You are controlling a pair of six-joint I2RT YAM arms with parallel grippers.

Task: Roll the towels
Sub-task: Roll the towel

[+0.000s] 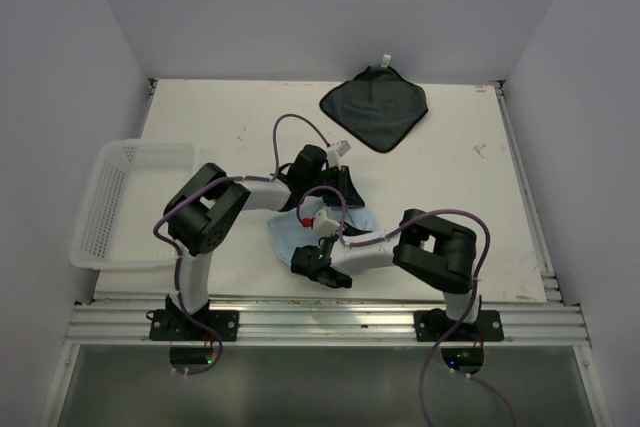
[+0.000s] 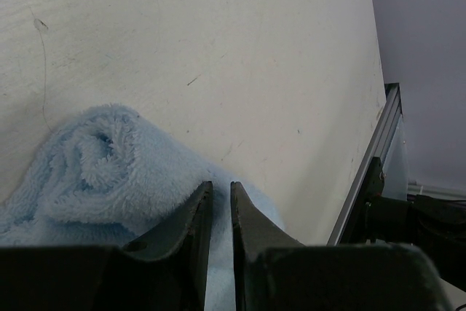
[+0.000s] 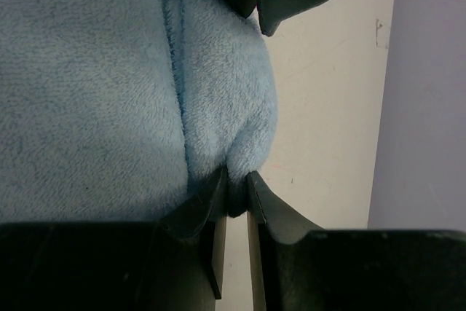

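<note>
Scuffed white bench (image 1: 450, 217), pale walls (image 1: 330, 7) around; I've got left jaws and right jaws each nipped nearly closed on the blue towel (image 3: 87, 92).

Premises: robotics laboratory test cell. Evidence: bare white table (image 1: 450, 167) enclosed by plain grey walls (image 1: 330, 7); aluminium rail (image 1: 330, 319) carrying bolted left arm base (image 1: 193, 325) and right arm base (image 1: 458, 325).

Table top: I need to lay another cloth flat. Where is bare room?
Bare: right side of the table between the dark grey towel and the right arm, and the far left strip behind the mesh basket. Crowded: near middle, left gripper and right gripper on the light blue towel.
</note>
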